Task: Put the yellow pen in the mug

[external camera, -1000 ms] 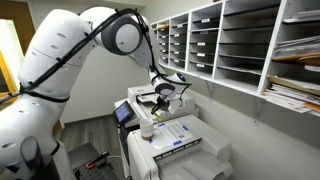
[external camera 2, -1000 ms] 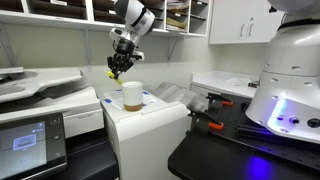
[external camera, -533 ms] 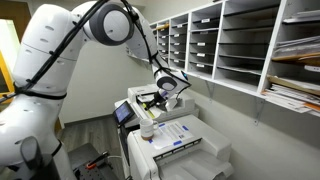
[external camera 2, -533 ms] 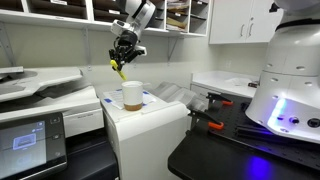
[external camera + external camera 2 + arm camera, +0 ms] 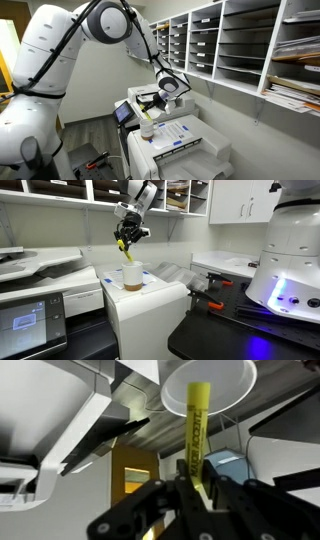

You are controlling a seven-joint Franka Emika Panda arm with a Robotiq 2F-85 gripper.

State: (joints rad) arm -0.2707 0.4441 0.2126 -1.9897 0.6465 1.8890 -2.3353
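Note:
My gripper (image 5: 127, 235) is shut on the yellow pen (image 5: 124, 248), which hangs tip-down just above the white mug (image 5: 132, 276). The mug stands on top of the white printer (image 5: 150, 295). In the wrist view the pen (image 5: 194, 435) runs up from between my black fingers (image 5: 200, 495), and its far end lies over the mug's round white opening (image 5: 225, 385). In an exterior view my gripper (image 5: 160, 98) hangs over the mug (image 5: 147, 128) on the printer; the pen is plain to see there.
Wall pigeonholes with papers (image 5: 250, 45) run behind the printer. Blue-marked papers (image 5: 180, 132) lie on the printer top next to the mug. A second machine with a touchscreen (image 5: 30, 320) stands beside it. A dark table with orange-handled tools (image 5: 215, 305) and the robot base (image 5: 290, 270) are nearby.
My gripper with the pen has moved sideways from beside the mug to over it, and has risen a little.

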